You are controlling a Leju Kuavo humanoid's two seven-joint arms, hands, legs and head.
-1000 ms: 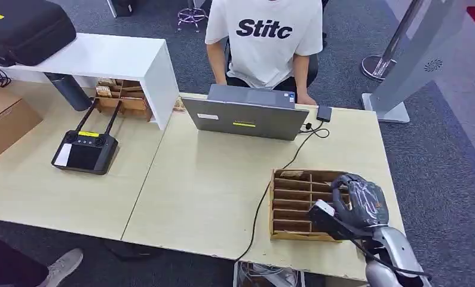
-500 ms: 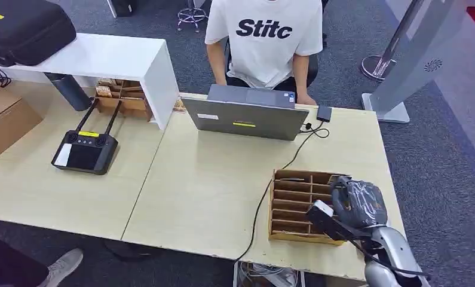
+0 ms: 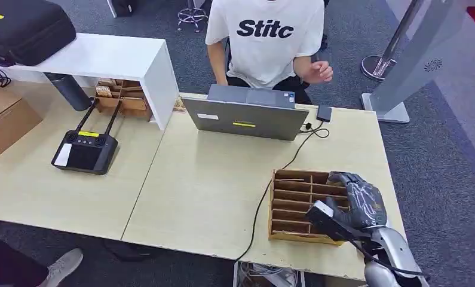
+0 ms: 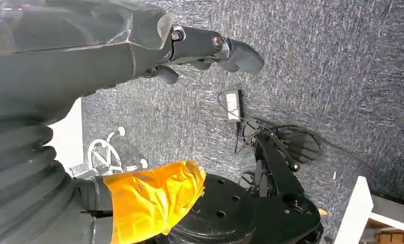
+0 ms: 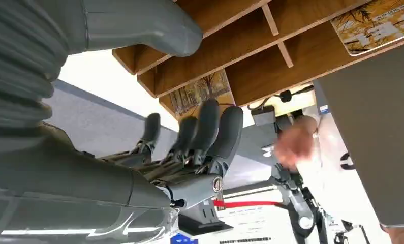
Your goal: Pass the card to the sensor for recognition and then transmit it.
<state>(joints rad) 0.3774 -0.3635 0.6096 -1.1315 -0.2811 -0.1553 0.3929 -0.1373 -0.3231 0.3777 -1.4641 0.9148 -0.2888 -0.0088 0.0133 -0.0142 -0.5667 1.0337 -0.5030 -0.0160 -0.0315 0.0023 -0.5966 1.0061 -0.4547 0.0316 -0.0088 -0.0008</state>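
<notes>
right hand (image 3: 357, 200) over wooden card box (image 3: 294, 203) at table's 4 o'clock, fingers apart, nothing held | card (image 5: 199, 94) in a box slot | left hand (image 4: 138, 46) hanging, nothing held

The bench (image 3: 211, 191) looks like matt pale wood laminate. The slotted card box (image 3: 294, 206) is bare brown wood. The floor carpet (image 3: 444, 173) seems rough grey cloth.

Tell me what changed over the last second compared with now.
The person's hand lifted off the desk beside the laptop and now hangs in the air by their shirt. The right hand opened wider over the right side of the wooden card rack, fingers reaching toward the slots; it holds no card yet. The laptop, the rack, the remote controller and the black cable stayed put.
</notes>
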